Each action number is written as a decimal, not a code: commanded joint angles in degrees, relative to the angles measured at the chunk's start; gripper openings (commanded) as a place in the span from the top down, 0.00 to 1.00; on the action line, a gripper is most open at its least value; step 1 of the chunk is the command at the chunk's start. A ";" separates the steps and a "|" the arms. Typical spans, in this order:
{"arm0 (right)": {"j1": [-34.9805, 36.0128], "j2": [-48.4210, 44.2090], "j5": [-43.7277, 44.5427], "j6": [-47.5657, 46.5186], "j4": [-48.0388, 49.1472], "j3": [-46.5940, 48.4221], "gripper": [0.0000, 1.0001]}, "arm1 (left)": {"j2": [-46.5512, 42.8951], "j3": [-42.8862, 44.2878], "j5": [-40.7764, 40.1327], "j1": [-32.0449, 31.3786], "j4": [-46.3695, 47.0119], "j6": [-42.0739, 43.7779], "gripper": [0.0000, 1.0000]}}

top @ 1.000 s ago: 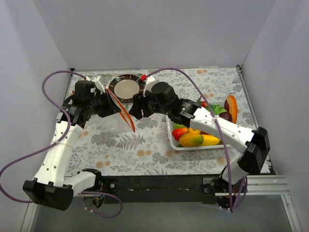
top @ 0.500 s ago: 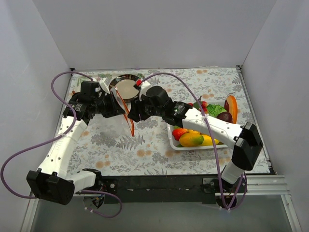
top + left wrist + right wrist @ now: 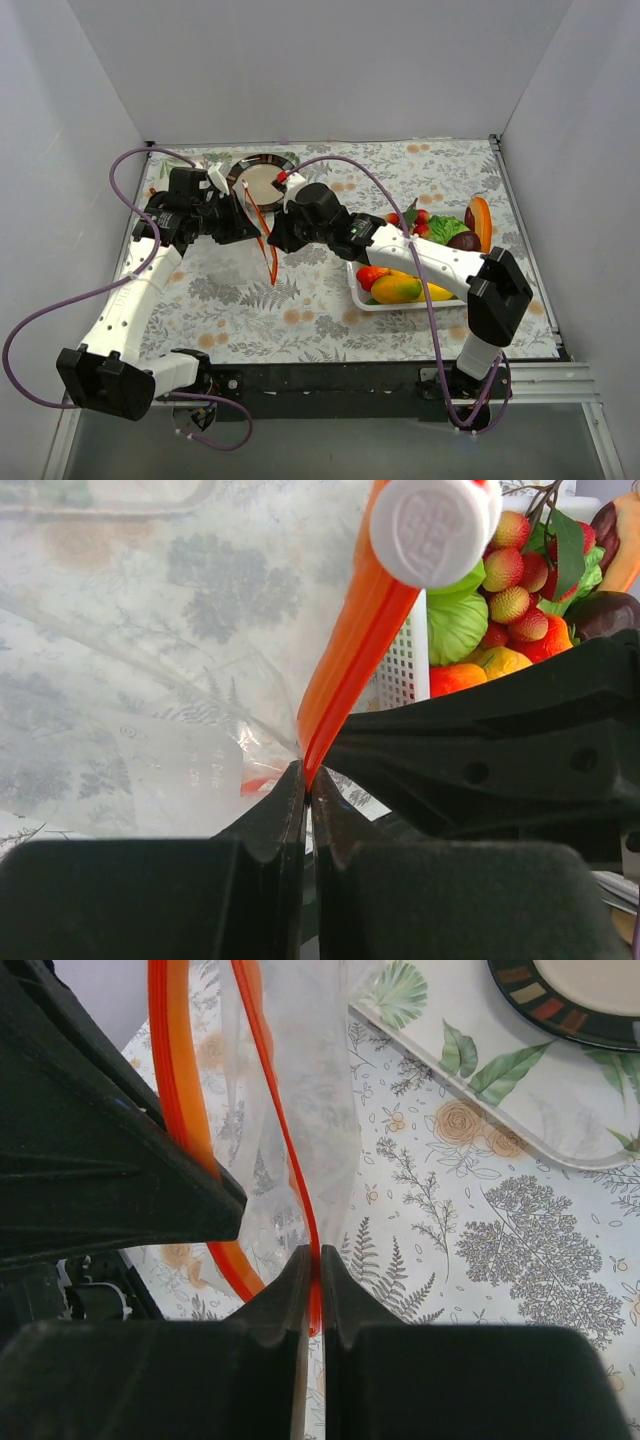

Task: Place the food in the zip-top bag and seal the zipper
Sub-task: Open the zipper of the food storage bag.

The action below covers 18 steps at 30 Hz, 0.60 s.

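The clear zip-top bag hangs in the air between my two grippers, its orange-red zipper spread apart into two strips. My left gripper is shut on one strip, seen pinched at its tips. My right gripper is shut on the other, thinner strip, pinched at its tips. The food, red, yellow, green, orange and purple toy pieces, lies in the white basket at the right, also in the left wrist view. No food shows inside the bag.
A dark-rimmed round plate lies on a tray at the back, just behind the grippers. Grey walls close in the flowered table on three sides. The black body of the left gripper fills the left of the right wrist view.
My right gripper has shut on the thin zipper strip and its arm has moved slightly left. The left gripper keeps its hold on the other strip.
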 commanded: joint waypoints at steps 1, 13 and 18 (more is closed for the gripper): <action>-1.33 -0.26 4.46 0.02 0.61 -0.24 0.97 | -1.37 1.04 0.08 -0.23 -1.89 1.18 1.00; -3.80 1.76 17.58 3.10 -19.87 5.56 0.99 | 3.81 5.17 -35.60 -10.85 -9.36 -4.52 1.00; -3.80 0.88 15.55 3.09 -18.65 4.15 0.99 | 6.54 6.84 -35.10 -14.65 -8.67 -10.05 1.00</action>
